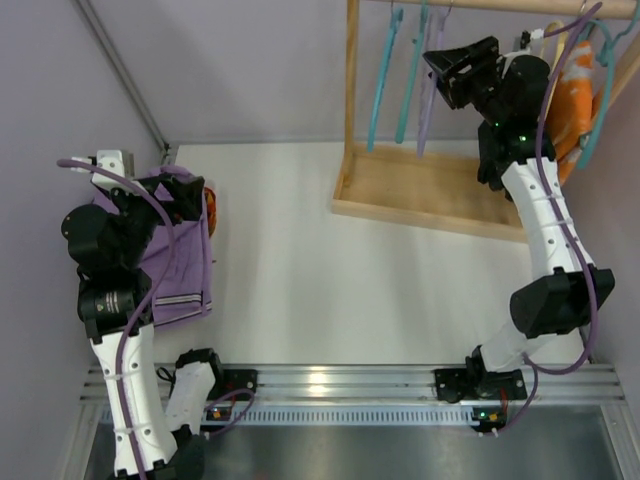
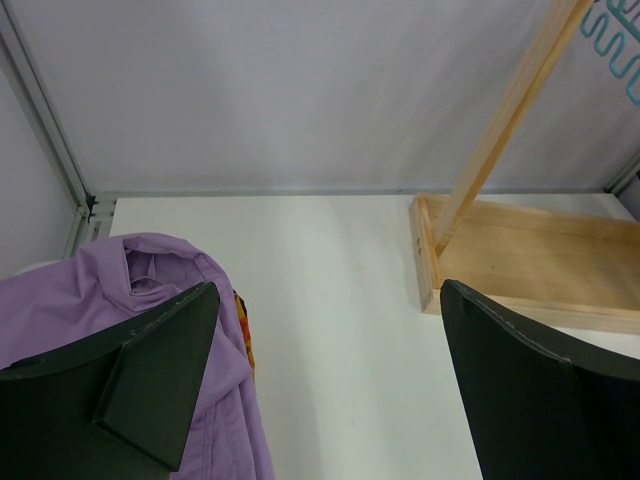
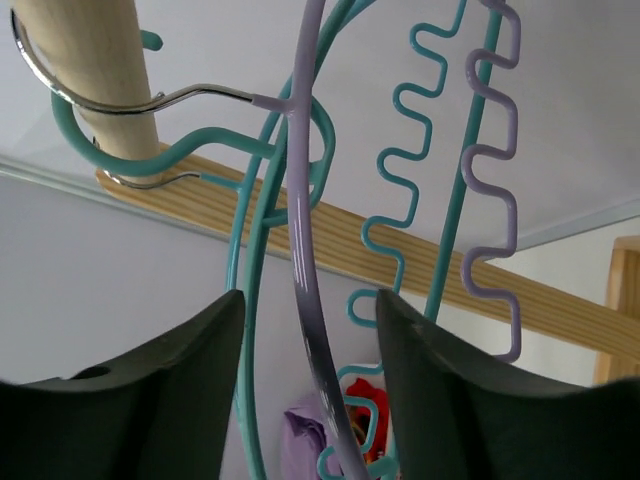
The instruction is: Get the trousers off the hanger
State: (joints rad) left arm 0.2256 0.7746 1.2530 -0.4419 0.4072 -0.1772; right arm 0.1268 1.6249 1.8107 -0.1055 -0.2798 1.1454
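The lavender trousers (image 1: 178,268) lie crumpled on the table at the far left, striped end toward the near edge; they also show in the left wrist view (image 2: 95,290). My left gripper (image 1: 188,200) is open high above their far end, holding nothing. The lavender hanger (image 1: 431,90) hangs bare on the wooden rail, its silver hook (image 3: 110,100) over the rod. My right gripper (image 1: 452,72) is open, with the hanger's arm (image 3: 305,260) between its jaws and a gap showing on each side.
Two teal hangers (image 1: 385,70) hang beside the lavender one. An orange patterned garment (image 1: 575,95) hangs at the rail's right end. The wooden rack base (image 1: 420,195) stands at the back right. An orange cloth bit (image 1: 211,212) lies under the trousers' edge.
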